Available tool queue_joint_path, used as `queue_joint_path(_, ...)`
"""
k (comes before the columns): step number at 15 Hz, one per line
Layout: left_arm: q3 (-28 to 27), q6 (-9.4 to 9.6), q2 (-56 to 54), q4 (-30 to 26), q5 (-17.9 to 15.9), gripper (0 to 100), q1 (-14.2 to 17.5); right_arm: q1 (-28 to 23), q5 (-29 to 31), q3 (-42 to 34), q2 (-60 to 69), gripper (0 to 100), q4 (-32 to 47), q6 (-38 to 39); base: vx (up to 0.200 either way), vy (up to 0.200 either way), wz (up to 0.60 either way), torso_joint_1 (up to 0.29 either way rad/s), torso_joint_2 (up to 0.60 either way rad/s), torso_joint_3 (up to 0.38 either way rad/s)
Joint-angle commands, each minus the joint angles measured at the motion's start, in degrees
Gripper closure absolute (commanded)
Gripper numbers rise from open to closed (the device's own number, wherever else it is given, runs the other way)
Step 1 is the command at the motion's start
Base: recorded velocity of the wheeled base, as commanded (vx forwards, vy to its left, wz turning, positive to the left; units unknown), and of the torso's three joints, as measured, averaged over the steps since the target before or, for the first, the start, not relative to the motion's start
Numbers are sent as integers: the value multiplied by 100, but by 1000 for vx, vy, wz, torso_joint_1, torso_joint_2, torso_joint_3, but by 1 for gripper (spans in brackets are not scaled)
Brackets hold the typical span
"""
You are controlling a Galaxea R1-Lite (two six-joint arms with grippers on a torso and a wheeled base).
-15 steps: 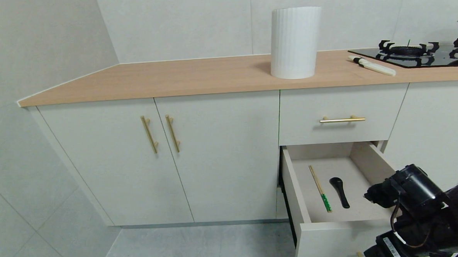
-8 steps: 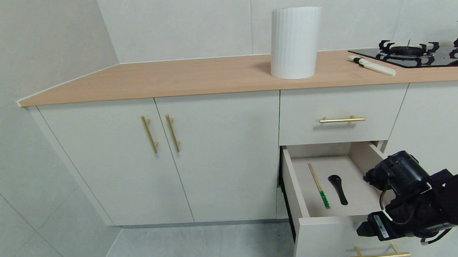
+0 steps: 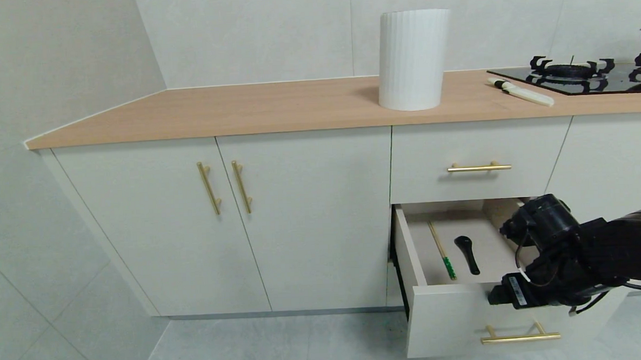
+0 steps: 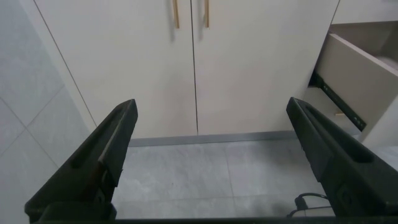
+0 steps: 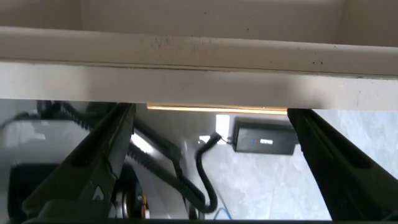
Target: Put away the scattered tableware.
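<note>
Right gripper (image 5: pixel 209 118), jaws spread empty, is the nearer arm: drawer front (image 3: pixel 451 320) lies straight ahead, probably touching, long axis across the jaws.

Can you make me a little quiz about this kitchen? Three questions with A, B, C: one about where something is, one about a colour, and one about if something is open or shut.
1. Where is the black spoon?
A. On the stove
B. In the open lower drawer
C. On the floor

2. What colour is the tall ribbed container on the counter?
A. Red
B. Black
C. White

3. How is the upper drawer, just above the open one?
A. Shut
B. Pulled halfway out
C. Taken out

Answers:
1 B: the spoon lies inside the drawer, beside the chopsticks.
2 C: it is white all over.
3 A: its front sits flush, with nothing of its inside showing.
</note>
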State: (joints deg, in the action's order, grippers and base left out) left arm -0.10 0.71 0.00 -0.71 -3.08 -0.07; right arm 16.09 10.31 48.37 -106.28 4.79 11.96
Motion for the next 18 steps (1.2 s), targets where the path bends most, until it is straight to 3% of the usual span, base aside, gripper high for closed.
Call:
queue_joint_path(1, 1, 0, 0, 0, 1, 0, -1, -18, 6, 304, -262, 0, -22, -9, 0, 0, 0, 0, 0, 0)
queue_joint_path(14, 1, 0, 0, 0, 1, 0, -1, -1, 15, 2071, -1589, 0, -66, -62, 0, 0, 0, 0, 0, 0)
queue_joint_path(18, 1, 0, 0, 0, 1, 0, -1, -159, 41, 1966, -1958, 0, -1121, -62, 0, 0, 0, 0, 0, 0)
